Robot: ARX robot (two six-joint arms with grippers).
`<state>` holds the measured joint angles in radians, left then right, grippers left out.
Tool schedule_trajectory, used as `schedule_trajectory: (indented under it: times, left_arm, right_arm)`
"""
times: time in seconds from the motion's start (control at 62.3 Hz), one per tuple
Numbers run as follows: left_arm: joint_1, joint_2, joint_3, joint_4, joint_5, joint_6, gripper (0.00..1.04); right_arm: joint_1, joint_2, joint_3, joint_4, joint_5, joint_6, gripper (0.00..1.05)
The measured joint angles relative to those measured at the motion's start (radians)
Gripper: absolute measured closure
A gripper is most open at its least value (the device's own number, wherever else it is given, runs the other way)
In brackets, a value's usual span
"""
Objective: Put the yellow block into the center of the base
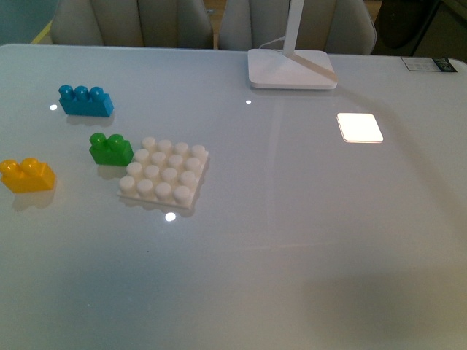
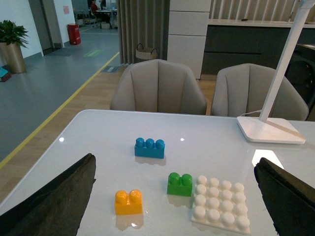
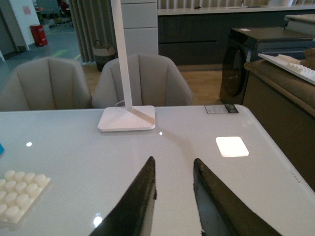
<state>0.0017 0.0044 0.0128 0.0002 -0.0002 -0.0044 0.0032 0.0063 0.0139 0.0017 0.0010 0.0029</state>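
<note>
We judge the step in hand to be the first reach. The yellow block sits loose on the surface, well to the left of the base, out past the green brick that stands just beside the base's left edge. Neither arm is near it.

The left gripper has its jaws wide apart and empty. It is the one on the block's side of the base, so we would use it. We would close on the block's flat sides below the studs, keep it upright, and carry it over the green brick to the base's four middle studs.

The right gripper shows a narrow gap and holds nothing.

We count one yellow block, one green brick, one blue brick beyond the green one, and one base of sixteen studs.
</note>
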Motion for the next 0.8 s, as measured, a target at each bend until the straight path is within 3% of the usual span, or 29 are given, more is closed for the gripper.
schedule_trajectory:
  times: [0.369,0.562,0.61,0.675,0.803]
  left_arm:
    - [0.000,0.000,0.000,0.000,0.000,0.000,0.07]
    - [0.000,0.000,0.000,0.000,0.000,0.000,0.07]
    - [0.014,0.099,0.074,-0.185,0.105,-0.078,0.07]
    - [0.006,0.274,0.159,-0.334,0.142,-0.174,0.07]
    - [-0.024,0.525,0.200,-0.259,0.125,-0.284,0.07]
  right_arm:
    - [0.000,0.000,0.000,0.000,0.000,0.000,0.08]
    - [0.000,0.000,0.000,0.000,0.000,0.000,0.09]
    - [0.000,0.000,0.000,0.000,0.002,0.000,0.09]
    - [0.000,0.000,0.000,0.000,-0.001,0.000,0.09]
    - [0.000,0.000,0.000,0.000,0.000,0.000,0.09]
